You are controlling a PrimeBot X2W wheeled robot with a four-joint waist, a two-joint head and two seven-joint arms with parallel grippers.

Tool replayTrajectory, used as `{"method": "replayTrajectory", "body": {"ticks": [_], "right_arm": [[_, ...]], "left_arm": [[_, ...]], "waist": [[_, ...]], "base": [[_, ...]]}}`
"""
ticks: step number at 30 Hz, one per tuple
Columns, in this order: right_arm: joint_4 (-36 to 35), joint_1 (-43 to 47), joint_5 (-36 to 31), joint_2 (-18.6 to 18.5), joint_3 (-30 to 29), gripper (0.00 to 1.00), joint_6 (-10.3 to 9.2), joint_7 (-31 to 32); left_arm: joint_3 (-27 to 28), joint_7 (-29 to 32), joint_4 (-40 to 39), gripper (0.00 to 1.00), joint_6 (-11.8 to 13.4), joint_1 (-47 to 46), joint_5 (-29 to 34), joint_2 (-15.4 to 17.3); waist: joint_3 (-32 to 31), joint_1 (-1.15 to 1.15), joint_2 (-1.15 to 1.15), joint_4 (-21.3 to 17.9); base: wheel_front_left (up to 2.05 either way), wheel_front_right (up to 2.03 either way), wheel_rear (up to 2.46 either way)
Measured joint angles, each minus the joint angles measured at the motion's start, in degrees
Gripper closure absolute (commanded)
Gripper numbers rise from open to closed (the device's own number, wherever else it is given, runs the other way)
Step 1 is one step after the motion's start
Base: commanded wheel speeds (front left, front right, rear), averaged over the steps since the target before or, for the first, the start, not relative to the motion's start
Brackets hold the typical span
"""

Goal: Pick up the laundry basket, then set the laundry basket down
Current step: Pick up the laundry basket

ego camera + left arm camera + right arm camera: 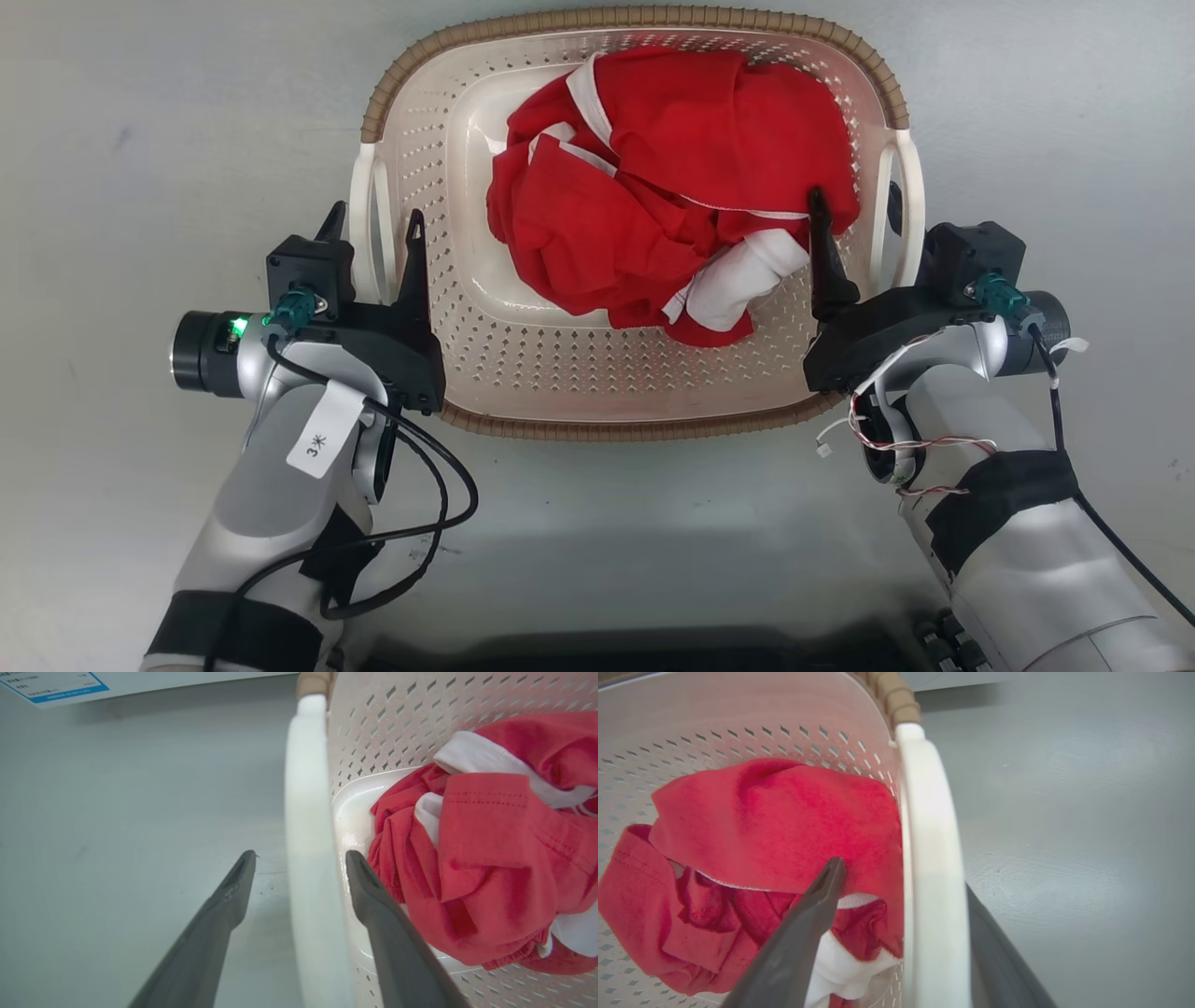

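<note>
1. Left gripper (375, 213) stood with its two fingers apart, one outside the left handle (358, 201) and one inside the basket wall. In the left wrist view a gap showed on each side of the white bar, so I had nothing clamped
2. My right gripper (857, 198) straddled the right handle (913, 201) the same way, fingers apart. The inner finger lay over the red clothing (672, 168), and the outer one sat outside the bar, partly hidden behind it
3. The laundry basket (560, 355) lay straight ahead of me, between my two arms, on the grey floor (140, 140); no edge of that floor was in view. I could not tell for certain whether it bore its full weight there
4. Its long axis ran crosswise, from my left to my right, with a handle at each short end. Each arm was at its own handle, and neither was nearer than the other
5. I judged the pick-up not yet begun: both grippers needed to close across their bars and then rise evenly, or the basket would tip and the clothing slide
</note>
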Motion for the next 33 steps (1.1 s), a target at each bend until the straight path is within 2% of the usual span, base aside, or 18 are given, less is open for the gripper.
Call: {"method": "replayTrajectory", "body": {"ticks": [2,5,6,7,8,9,10,12,22,33], "right_arm": [[0.18,-0.29,0.65,-0.05,0.63,0.01,-0.03,0.00],[0.62,-1.05,1.27,-0.13,1.42,0.28,-0.10,0.00],[0.84,-1.21,1.43,-0.13,1.66,0.40,-0.33,0.00],[1.10,-1.31,1.89,-0.13,1.89,0.51,-0.51,0.00],[1.44,-1.45,2.44,-0.15,2.04,0.57,-0.55,0.00],[1.76,-1.53,3.02,-0.22,2.30,0.62,-0.57,0.00],[2.01,-1.55,3.38,-0.26,2.49,0.67,-0.57,0.00],[2.64,-1.56,4.03,-0.21,3.01,1.00,-0.60,0.04],[5.24,-1.36,7.92,-0.11,5.56,1.00,-1.10,0.03],[7.81,-0.41,12.17,-0.19,9.88,1.00,-1.59,0.03]], "left_arm": [[-0.29,-0.07,0.56,0.00,0.00,-0.54,-0.45,0.00],[-0.81,-0.08,1.51,0.02,0.00,-1.32,-1.68,-0.01],[-1.04,-0.08,1.87,0.17,0.00,-1.58,-1.81,-0.01],[-1.37,-0.08,2.18,0.50,0.00,-1.76,-1.86,-0.01],[-1.64,-0.08,2.61,0.57,0.00,-1.90,-1.87,-0.01],[-1.90,-0.09,3.12,0.72,0.00,-1.94,-2.01,-0.02],[-2.19,-0.09,3.58,1.00,0.00,-1.94,-2.14,-0.02],[-2.63,-0.32,3.99,1.00,0.03,-1.95,-2.82,-0.23],[-5.45,-0.33,6.54,1.00,0.52,-2.10,-5.78,-0.19],[-9.48,-0.33,8.06,1.00,1.02,-0.45,-10.17,0.05]], "waist": [[0.09,0.00,-0.01,-0.04],[0.14,0.00,-0.01,-0.15],[0.12,0.00,0.00,-0.19],[0.08,0.00,-0.01,-0.24],[0.03,0.00,0.00,-0.30],[-0.08,0.00,0.00,-0.35],[-0.23,0.00,0.00,-0.39],[-0.62,0.00,0.00,-0.49],[-3.57,0.00,0.00,-0.95],[-9.49,0.00,0.00,-1.34]], "base": [[0.00,0.00,0.00],[0.00,0.00,0.00],[0.00,0.00,0.00],[0.00,0.00,0.00],[0.00,0.00,0.00],[0.00,0.00,0.00],[0.00,0.00,0.00],[0.00,0.00,0.00],[0.00,0.00,0.00],[0.00,0.00,0.00]]}}
